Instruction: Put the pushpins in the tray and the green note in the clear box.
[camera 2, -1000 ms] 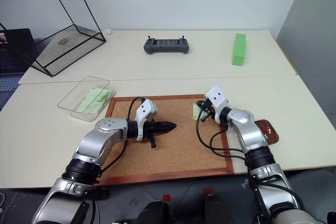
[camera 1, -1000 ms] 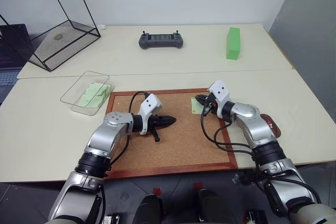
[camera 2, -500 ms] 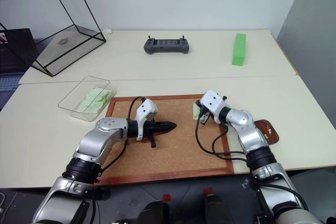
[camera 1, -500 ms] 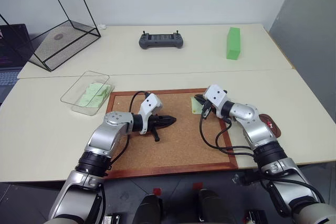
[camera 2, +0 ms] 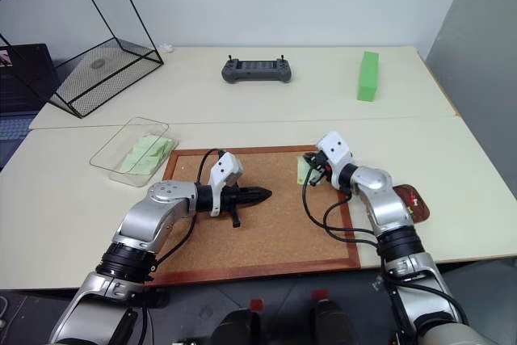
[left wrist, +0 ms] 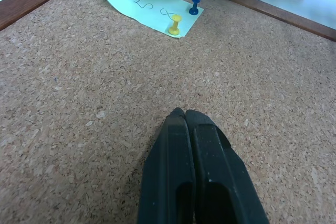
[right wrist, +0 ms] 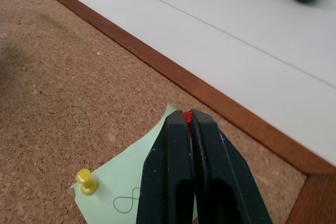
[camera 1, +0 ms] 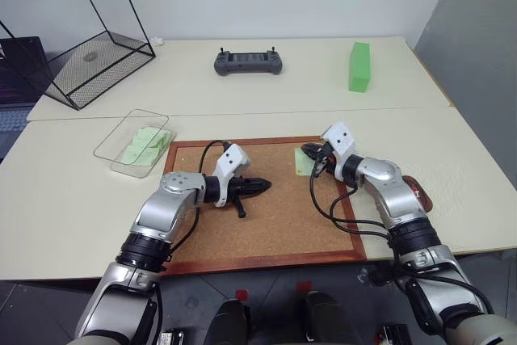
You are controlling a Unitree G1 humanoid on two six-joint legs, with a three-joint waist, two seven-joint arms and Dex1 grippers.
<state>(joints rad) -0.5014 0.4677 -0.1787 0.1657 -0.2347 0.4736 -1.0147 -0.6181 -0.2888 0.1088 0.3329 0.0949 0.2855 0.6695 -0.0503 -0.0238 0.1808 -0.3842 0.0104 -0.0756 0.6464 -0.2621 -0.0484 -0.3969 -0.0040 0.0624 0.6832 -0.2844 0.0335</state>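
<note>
On the cork board with its reddish-brown wooden frame, nearest the robot, the left pincer hovers low over bare cork, its two black fingers pressed flat together, gripping nothing. Over to the right, the right pincer is clamped tight on a tiny red pushpin head, right above the far corner of the small pale green paper note, which lies near the board's far right corner. And look, that note has looping pen marks on it, with a yellow pushpin stuck in one corner and a blue pushpin in another! Off the board's right edge, partly hidden behind the right forearm, sits the small dark reddish-brown tray, with small pins inside, too small to count. To the left, just past the board's far left corner, the shallow clear plastic box rests on the pale surface holding pale green slips already. Further back stand a dark grey handheld controller, a thick bright green block and, far left, a black wire-frame cube with a mesh base.
</note>
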